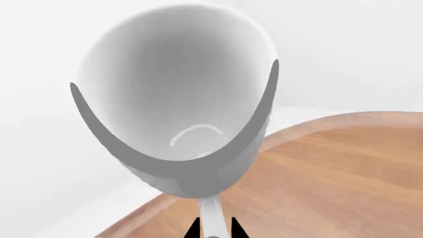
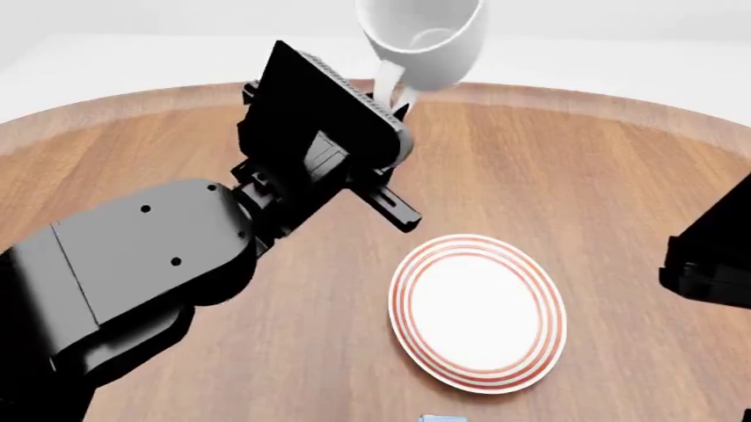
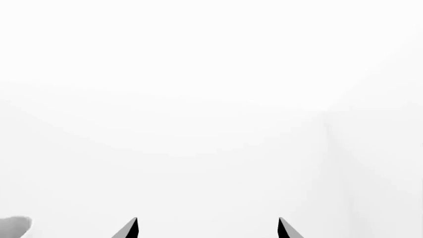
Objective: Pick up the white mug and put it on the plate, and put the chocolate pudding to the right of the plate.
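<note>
The white mug (image 2: 425,40) hangs by its handle from the left gripper (image 1: 213,229), well above the round wooden table (image 2: 610,167). Bare wood surrounds the plate (image 2: 479,309), whose face is unoccupied. The right gripper (image 3: 207,227), tips spread, faces blank white space.

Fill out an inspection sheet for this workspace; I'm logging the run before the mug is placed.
Surface: round wooden table, bare around the plate.
Job's things: white mug held in the air by its handle, tilted; plate empty, flat on the table; a bluish sliver at the head view's bottom edge, too little to identify.
Clutter: nothing seen.
Grippers: left gripper shut on the mug's handle; right gripper open, holding nothing.
Cables: nothing seen.
Surroundings: plain white walls and floor.
</note>
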Robot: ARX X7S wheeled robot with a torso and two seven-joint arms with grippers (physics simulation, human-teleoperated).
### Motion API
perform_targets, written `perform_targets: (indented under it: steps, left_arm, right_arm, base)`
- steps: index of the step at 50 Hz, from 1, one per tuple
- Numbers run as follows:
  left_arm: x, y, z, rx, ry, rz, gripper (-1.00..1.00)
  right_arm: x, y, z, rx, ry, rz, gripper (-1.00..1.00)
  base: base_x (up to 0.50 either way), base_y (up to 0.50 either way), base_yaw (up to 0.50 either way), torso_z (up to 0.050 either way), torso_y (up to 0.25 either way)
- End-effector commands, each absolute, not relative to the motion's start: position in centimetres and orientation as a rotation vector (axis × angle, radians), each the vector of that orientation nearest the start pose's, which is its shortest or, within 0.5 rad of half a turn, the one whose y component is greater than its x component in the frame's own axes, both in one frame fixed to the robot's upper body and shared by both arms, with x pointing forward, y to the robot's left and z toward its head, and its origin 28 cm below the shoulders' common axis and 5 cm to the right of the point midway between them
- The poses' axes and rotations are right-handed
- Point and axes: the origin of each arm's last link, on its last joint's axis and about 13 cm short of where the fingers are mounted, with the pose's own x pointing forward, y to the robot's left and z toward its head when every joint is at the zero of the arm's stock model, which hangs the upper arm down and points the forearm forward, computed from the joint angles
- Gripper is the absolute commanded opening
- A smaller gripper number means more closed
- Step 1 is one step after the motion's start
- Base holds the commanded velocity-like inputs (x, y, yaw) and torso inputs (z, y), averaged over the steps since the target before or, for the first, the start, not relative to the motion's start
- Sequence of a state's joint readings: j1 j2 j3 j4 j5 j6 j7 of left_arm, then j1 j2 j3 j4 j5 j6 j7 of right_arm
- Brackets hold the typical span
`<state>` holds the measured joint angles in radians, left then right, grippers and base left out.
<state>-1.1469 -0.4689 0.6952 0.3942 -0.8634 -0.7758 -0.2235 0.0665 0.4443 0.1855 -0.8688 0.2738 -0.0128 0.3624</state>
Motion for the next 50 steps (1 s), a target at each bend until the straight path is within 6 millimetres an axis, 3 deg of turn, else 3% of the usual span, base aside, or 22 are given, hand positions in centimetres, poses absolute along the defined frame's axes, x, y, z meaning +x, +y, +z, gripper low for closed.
perform_targets:
  steps: [1, 22, 33, 38, 50]
  left_arm:
    - [30.2, 14.0, 28.1, 0.388, -0.167, -0.801, -1.00]
    - [33.0, 12.1, 26.6, 0.443, 0.015, -0.834, -1.00]
    - [33.2, 10.7, 25.4, 0.466, 0.109, -0.903, -1.00]
    - [33.3, 10.3, 24.9, 0.370, 0.220, -0.946, -1.00]
    - [33.5, 9.4, 22.7, 0.319, 0.305, -0.978, -1.00]
  right_arm:
    - [16.5, -16.2, 22.0, -0.084, -0.993, -0.214, 1.00]
    - [16.6, -16.2, 21.8, -0.084, -0.988, -0.217, 1.00]
    - [16.5, -16.4, 21.8, -0.085, -0.992, -0.221, 1.00]
    - [16.5, -16.4, 21.8, -0.083, -0.990, -0.221, 1.00]
    - [16.5, -16.3, 21.8, -0.081, -0.989, -0.217, 1.00]
  base:
    - [0.00, 0.00, 0.00, 0.000, 0.000]
    - [0.00, 0.00, 0.00, 0.000, 0.000]
    - [0.00, 0.00, 0.00, 0.000, 0.000]
    - [0.00, 0.00, 0.00, 0.000, 0.000]
    - [0.00, 0.00, 0.00, 0.000, 0.000]
